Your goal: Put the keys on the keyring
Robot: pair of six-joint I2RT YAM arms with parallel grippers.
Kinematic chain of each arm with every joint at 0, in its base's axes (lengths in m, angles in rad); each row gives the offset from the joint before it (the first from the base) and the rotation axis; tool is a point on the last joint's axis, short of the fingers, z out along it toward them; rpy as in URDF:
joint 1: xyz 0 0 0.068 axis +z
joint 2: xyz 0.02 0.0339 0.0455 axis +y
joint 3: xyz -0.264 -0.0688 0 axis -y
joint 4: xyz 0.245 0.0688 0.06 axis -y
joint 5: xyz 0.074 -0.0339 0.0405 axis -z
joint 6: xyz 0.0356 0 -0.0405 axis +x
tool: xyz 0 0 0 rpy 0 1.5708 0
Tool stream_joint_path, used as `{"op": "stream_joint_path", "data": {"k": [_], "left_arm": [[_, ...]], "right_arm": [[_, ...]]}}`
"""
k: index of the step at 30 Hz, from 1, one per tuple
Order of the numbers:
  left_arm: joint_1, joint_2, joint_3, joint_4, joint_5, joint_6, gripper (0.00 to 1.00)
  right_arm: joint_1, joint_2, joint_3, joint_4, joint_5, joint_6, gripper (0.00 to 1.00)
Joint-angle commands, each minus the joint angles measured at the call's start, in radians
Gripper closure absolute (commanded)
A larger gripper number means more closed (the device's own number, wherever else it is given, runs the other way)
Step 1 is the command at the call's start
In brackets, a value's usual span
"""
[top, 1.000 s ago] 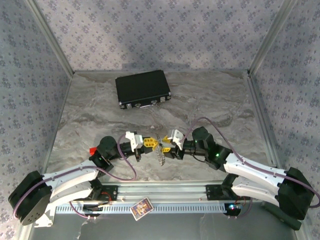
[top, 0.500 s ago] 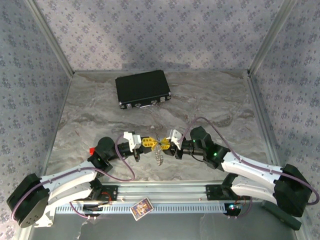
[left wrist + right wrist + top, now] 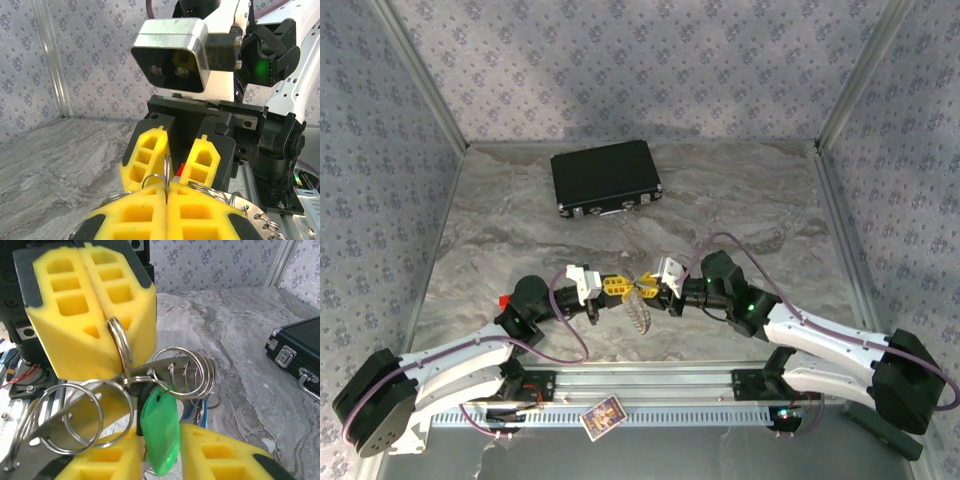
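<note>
Two robot arms are meeting above a grey marbled tabletop [image 3: 750, 200]. The left hand [image 3: 617, 287] is pinching one loop of the keyring [image 3: 639, 314] between closed yellow pads [image 3: 145, 212], its metal pieces dangling below. The right hand [image 3: 648, 291], narrowed, is gripping the green key [image 3: 160, 432] right against the keyring.

One each: keyring [image 3: 640, 311], green key [image 3: 160, 432], case [image 3: 605, 176]

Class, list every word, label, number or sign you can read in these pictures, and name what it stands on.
None can be read.
Small orange-and-purple card on the front rail: printed, too small to read.
Black hard case: no label shows.
Green plastic key head: blank.
Silvery metal keyring: no engraving shows.
</note>
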Motion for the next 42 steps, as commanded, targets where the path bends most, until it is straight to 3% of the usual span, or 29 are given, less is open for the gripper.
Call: {"op": "stream_joint_path", "data": {"k": [1, 5, 12, 24, 37, 42], "left_arm": [[0.001, -0.014, 0.000, 0.042, -0.001, -0.013, 1.00], [0.001, -0.015, 0.001, 0.037, -0.002, -0.012, 1.00], [0.002, -0.023, 0.002, 0.022, -0.004, -0.007, 1.00], [0.001, -0.066, 0.008, -0.081, -0.020, 0.037, 1.00], [0.001, -0.036, 0.065, -0.231, -0.031, 0.095, 1.00], [0.002, -0.014, 0.073, -0.254, -0.044, 0.095, 0.88]], "right_arm": [[0.006, -0.014, 0.032, 0.019, -0.009, -0.013, 0.81], [0.006, -0.017, 0.032, 0.012, 0.003, -0.013, 0.92], [-0.001, -0.040, 0.034, -0.046, 0.046, -0.036, 1.00], [-0.033, -0.154, 0.066, -0.258, 0.050, -0.098, 1.00], [-0.016, -0.093, 0.189, -0.422, 0.086, -0.157, 1.00], [-0.005, -0.046, 0.287, -0.571, 0.134, -0.214, 1.00]]}}
